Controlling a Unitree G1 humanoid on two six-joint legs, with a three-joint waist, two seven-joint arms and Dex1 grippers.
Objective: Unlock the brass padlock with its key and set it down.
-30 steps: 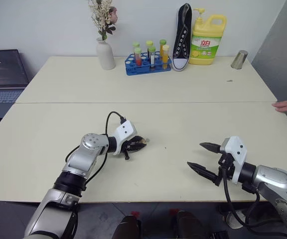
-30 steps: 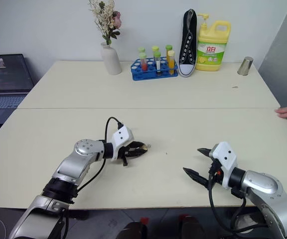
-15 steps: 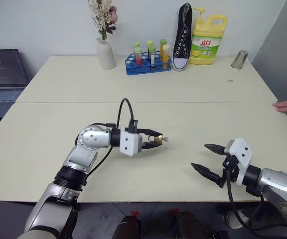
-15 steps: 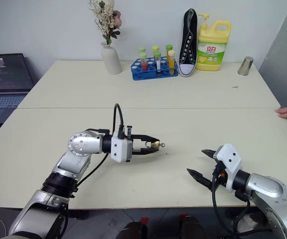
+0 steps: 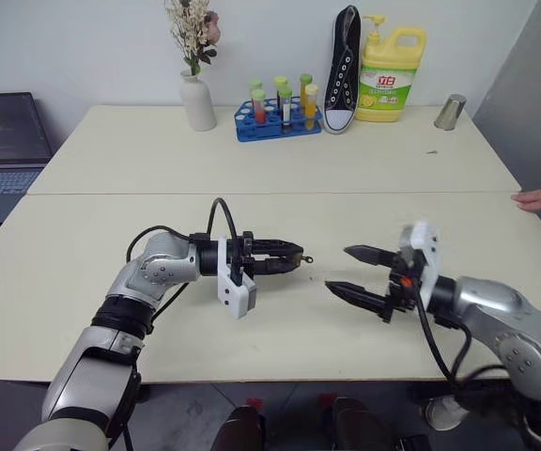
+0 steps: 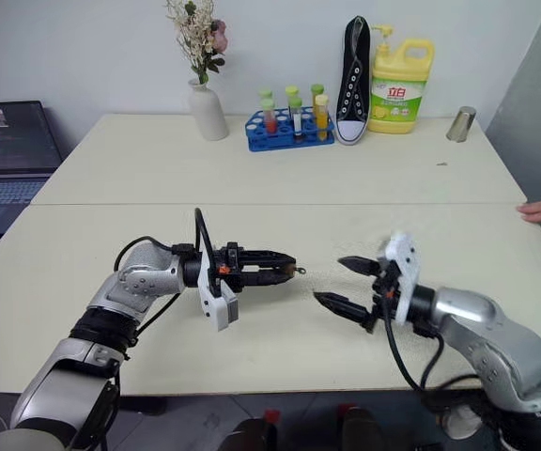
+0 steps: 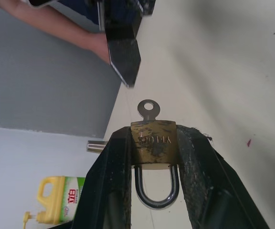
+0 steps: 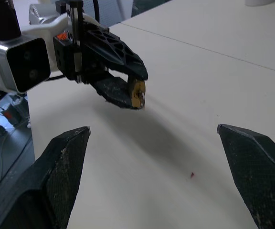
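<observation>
My left gripper (image 5: 291,256) pinches the brass padlock (image 7: 153,144) between its two fingers, clear above the table (image 5: 280,319) — the key (image 7: 149,109) juts from the lock's body toward my right gripper (image 5: 348,271), whose fingers stand spread wide and empty just beside the lock. Beyond the padlock stand a test-tube rack (image 5: 278,117), a vase (image 5: 198,101), a shoe (image 5: 345,68) and a detergent bottle (image 5: 393,73).

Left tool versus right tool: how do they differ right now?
The left tool is shut on the brass padlock, its key sticking out; the right tool is wide open and empty. The left one points toward the right one, which faces back. Both hover above the table.
</observation>
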